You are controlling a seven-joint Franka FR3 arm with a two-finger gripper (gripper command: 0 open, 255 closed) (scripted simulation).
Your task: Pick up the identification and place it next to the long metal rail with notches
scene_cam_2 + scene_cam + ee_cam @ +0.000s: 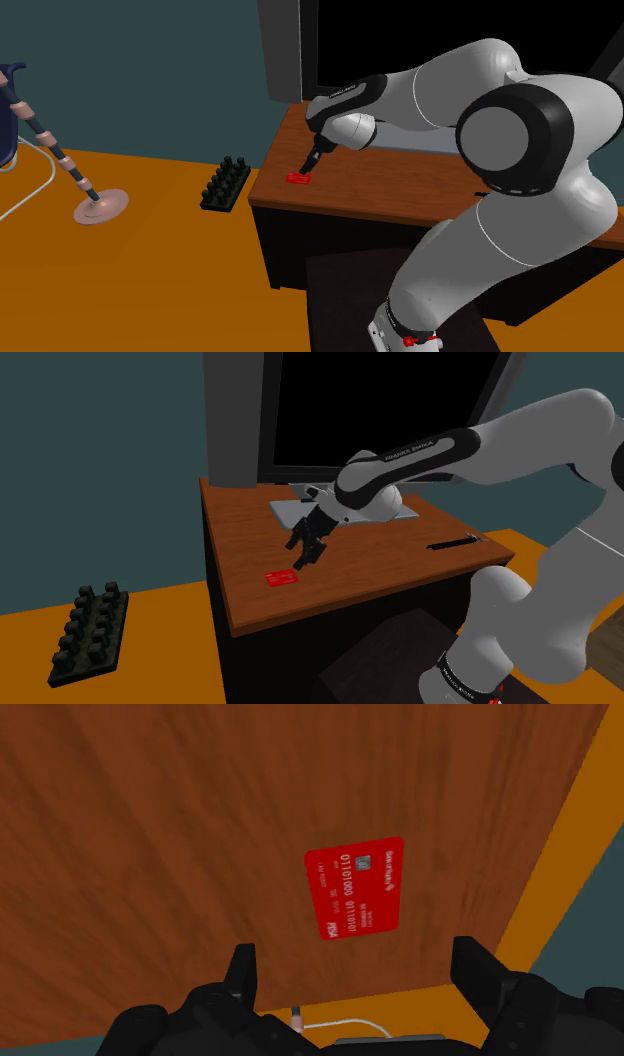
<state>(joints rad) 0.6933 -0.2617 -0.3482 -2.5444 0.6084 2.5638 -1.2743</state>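
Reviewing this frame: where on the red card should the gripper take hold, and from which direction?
Probably by its two long edges, from straight above. The red card lies flat on the wooden table, so only its thin edges offer purchase. The open gripper hangs above it, its fingers spread wider than the card's narrow width, so closing across that width looks best.

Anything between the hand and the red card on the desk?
Nothing. In the wrist view the open hand looks straight at the red card, flat on bare brown tabletop.

Desk; red card; dark rail
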